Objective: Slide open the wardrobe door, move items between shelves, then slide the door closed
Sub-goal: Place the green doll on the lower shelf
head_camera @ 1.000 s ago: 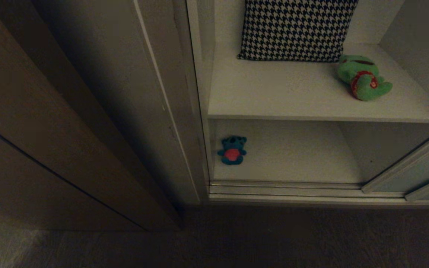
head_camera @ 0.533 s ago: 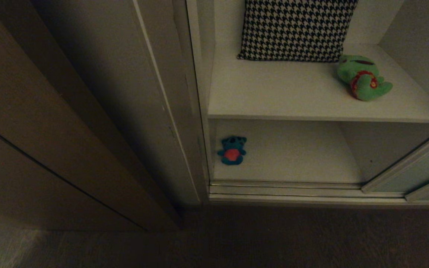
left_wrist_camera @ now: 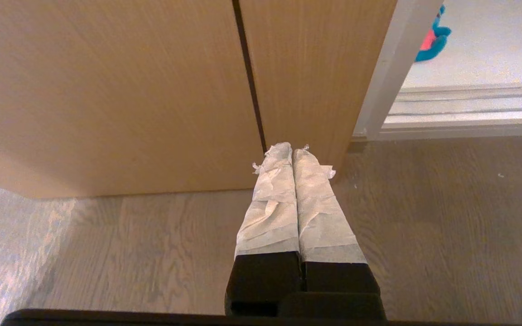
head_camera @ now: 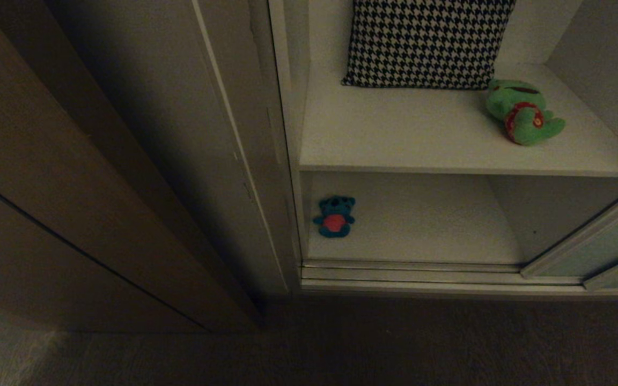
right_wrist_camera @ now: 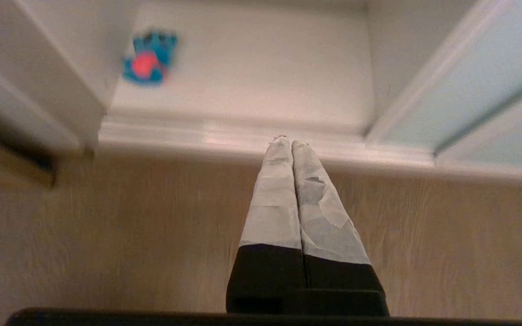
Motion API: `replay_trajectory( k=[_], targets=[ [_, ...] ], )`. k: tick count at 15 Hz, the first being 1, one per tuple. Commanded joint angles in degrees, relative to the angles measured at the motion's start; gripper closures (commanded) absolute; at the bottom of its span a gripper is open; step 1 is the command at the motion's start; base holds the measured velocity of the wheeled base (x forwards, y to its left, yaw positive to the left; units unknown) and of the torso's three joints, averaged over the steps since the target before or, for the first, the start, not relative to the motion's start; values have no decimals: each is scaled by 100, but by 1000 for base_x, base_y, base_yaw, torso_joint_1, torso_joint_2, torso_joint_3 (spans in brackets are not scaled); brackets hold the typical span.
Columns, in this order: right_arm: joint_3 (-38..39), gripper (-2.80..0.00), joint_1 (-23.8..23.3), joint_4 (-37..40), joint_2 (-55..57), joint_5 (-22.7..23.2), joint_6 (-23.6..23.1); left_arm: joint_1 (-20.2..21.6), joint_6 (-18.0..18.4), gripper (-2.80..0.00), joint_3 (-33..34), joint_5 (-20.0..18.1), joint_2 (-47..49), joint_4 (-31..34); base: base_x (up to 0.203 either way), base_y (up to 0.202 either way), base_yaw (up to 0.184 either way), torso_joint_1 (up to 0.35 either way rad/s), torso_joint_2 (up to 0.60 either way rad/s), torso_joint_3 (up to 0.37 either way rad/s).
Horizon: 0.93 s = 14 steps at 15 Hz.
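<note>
On smooth off-white shelves [head_camera: 448, 155] lie a plush frog [head_camera: 523, 111] and bear [head_camera: 334, 216]; both tape-wrapped end effectors clenched empty.

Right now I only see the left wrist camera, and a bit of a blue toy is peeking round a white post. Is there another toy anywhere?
Observer: Yes, a green frog lies on the upper shelf, near its right end.
Operator: What's beside the frog?
Observer: A black-and-white checked pillow stands at the back of that shelf, just left of the frog.
Operator: Where's the other hand?
Observer: The right hand is shut and empty over the floor, pointing toward the lower shelf, where the blue bear lies.
</note>
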Motion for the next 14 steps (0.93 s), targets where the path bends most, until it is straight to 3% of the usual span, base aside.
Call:
replay_trajectory(
  k=[1,7,12,13,14],
  targets=[
    [-801,0,-1,-233,1501,-1,-23,-4,2,0,1,-2,1,1,0,0,0,0,0,0],
    [-2524,0,-88,-1192,4174,-24,-342,-4,2,0,1,-3,0,1,0,0,0,0,0,0],
    [-3720,0,-460,-1605,5946,58,-583,-4,2,0,1,-3,8,1,0,0,0,0,0,0],
    [-3926,-280,-537,-1698,6240,67,-650,-4,2,0,1,-3,3,1,0,0,0,0,0,0],
    [-4123,-280,-608,-1807,6537,70,-694,-4,0,0,1,-1,4,1,0,0,0,0,0,0]
  ],
)
